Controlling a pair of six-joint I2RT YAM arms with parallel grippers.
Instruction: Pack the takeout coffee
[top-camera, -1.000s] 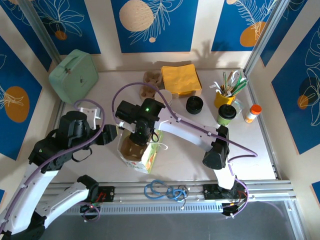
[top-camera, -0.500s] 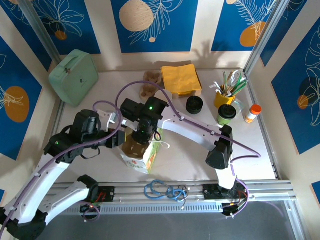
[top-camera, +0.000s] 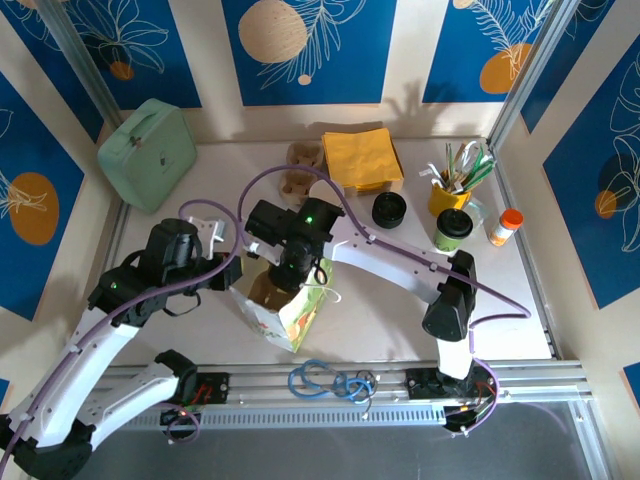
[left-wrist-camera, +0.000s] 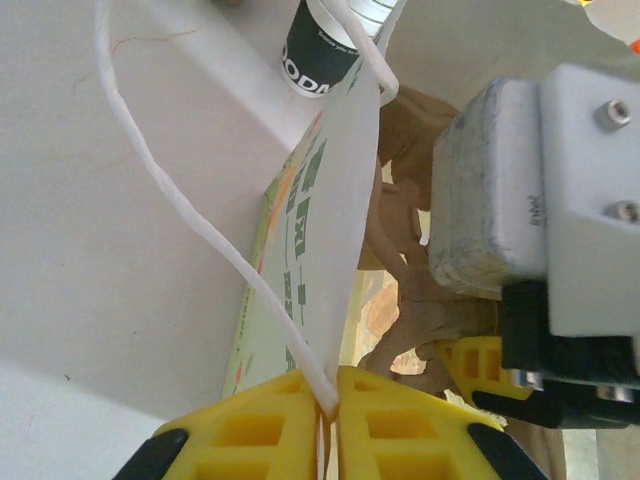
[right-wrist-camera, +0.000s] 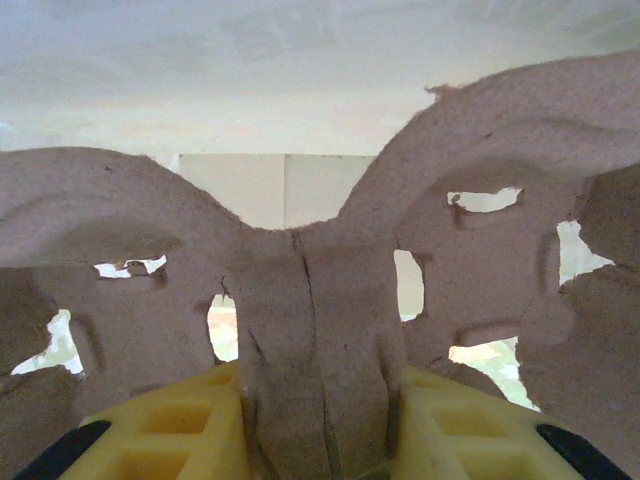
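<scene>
Top external view: the white-and-green printed paper bag (top-camera: 285, 305) is now braced, my left pincer (left-wrist-camera: 328, 405) having just pinched shut on its rim. My right pincer (right-wrist-camera: 315, 400) clamps the brown moulded-pulp cup carrier (right-wrist-camera: 300, 290) at the bag's mouth. The green, black-lidded takeout coffee (top-camera: 452, 230) stands unpacked beside the yellow pot (top-camera: 448, 197).

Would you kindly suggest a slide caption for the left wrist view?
Left tool pinches the paper bag by its wall; right tool holds a pulp carrier inside.

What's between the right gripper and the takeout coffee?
Top view: the right arm's own white forearm over bare table separates the right gripper from the takeout coffee; the black lids sit just behind that line.
</scene>
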